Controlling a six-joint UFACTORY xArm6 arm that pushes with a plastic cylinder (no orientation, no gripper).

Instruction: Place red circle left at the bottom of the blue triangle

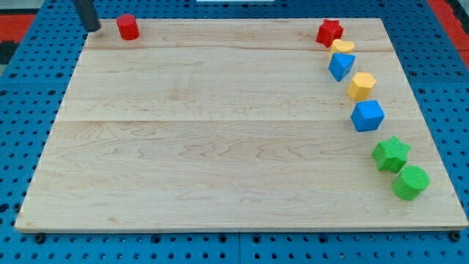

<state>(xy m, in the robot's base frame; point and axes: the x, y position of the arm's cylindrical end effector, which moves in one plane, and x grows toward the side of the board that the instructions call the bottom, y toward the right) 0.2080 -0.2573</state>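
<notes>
Pale wooden board (220,147) on blue pegboard. Nearest, far to my tip's right, sit a green cylinder (410,182) and green star (390,153); beyond them the blue triangle (341,66). The red circle (128,27) lies just right of my tip (94,28), which holds nothing. Judging by this, the whole push remains

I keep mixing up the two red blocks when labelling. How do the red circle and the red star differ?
The red circle is a rounded cylinder; the red star has points. The red circle stands alone at the view's top left, just right of my tip; the red star heads the line of blocks at the top right, beside a yellow block. Both are red and near the board's top edge.
</notes>
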